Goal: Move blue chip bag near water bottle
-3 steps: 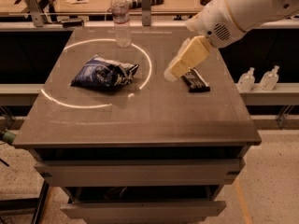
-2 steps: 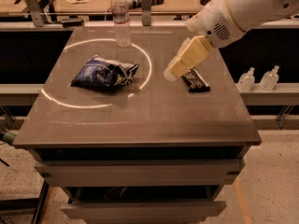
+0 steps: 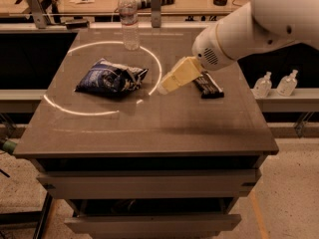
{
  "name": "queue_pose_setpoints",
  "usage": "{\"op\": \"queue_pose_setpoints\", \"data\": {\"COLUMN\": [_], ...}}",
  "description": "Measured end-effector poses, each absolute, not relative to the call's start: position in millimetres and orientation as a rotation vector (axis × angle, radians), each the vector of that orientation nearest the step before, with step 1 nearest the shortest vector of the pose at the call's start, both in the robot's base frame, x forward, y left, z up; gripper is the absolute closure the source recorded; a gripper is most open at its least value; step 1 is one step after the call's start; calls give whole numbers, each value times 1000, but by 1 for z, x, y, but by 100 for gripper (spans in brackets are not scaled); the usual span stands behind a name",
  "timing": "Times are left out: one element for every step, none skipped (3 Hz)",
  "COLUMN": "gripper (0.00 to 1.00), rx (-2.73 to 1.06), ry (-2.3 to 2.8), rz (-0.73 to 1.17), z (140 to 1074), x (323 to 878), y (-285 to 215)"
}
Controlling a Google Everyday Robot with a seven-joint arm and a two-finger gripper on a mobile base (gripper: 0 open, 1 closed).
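Bench (image 3: 149, 128) front nearest, drawers (image 3: 149, 185) dim beneath; bag (image 3: 112, 77) lies crumpled left of centre; gripper (image 3: 163, 87) hangs just right of it, apart, fingers (image 3: 174, 78) wide open, holding nothing; packet (image 3: 209, 86) partly hidden behind them; bottle (image 3: 129, 21) upright at far edge, well apart from bag; arm (image 3: 249, 29) cut off top right.

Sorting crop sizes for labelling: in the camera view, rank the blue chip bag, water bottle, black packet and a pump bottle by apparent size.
1. blue chip bag
2. water bottle, though farther back
3. black packet and pump bottle look alike, so unranked
The gripper hovers between bag and packet.
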State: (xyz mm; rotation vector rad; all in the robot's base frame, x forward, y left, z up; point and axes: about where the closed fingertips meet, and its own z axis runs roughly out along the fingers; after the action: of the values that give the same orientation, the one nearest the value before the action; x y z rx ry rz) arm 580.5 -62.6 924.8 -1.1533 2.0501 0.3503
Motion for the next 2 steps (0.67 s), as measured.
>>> {"op": "queue_pose_setpoints", "data": {"gripper": [0, 0], "rx": [-1071, -1113], "ry": [2041, 1988], "rz": [387, 438], "z": [906, 904], "x": [607, 628], "y": [-38, -6]}}
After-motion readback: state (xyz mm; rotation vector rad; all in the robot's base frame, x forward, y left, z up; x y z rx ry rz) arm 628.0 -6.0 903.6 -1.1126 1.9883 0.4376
